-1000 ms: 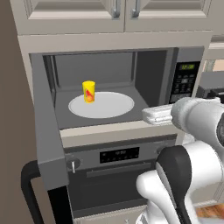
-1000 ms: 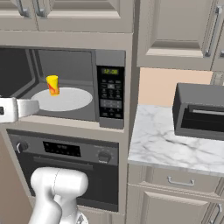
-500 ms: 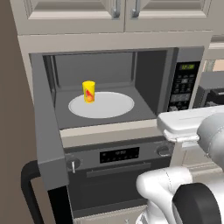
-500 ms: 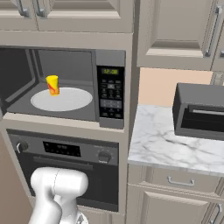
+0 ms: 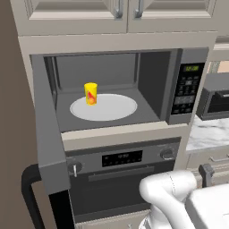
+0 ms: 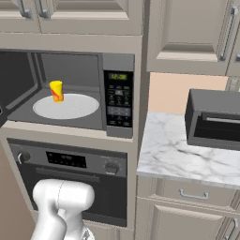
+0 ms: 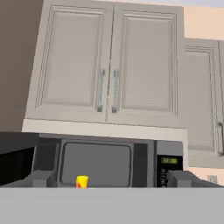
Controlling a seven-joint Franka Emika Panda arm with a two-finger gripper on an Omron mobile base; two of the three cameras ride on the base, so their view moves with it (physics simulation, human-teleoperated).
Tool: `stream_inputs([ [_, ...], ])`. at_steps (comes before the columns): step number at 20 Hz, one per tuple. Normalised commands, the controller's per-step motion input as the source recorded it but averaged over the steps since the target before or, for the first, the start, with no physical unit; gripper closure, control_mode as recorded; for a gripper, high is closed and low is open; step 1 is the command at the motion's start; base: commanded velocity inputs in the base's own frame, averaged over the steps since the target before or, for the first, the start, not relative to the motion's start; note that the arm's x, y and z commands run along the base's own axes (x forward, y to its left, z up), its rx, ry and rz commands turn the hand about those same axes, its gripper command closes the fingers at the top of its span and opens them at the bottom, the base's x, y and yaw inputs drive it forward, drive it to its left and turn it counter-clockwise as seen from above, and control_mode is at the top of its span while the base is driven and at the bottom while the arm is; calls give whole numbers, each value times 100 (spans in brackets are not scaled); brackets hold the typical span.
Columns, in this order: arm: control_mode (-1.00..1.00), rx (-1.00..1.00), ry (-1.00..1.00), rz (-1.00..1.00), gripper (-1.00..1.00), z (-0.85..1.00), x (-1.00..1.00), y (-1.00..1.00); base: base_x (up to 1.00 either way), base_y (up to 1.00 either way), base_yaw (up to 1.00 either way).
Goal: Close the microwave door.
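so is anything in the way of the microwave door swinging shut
Nothing visible blocks it. The microwave door stands open at the left. The yellow cup sits well inside on the white turntable plate, behind the front sill, so the door's swing back to the opening looks free.

Kitchen: oven point(image 5: 120, 179), cabinets point(image 7: 111, 65), marble counter point(image 6: 183, 154)

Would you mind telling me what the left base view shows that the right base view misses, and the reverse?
Left base view alone: the microwave door swung fully open at the left, with its black handle low beside the oven.

Right base view alone: more of the dark appliance standing on the marble counter, though still cut off at the right edge, and the drawers below.

Both: the yellow cup on the white plate, the keypad and the oven.
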Motion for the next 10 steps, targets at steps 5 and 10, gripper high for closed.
stream_inputs([
  [5,-100,-5,-37,14,-100,-31,-85,63,0,0,0],
  [10,-100,-3,-28,6,-100,-2,-56,79,0,0,0],
])
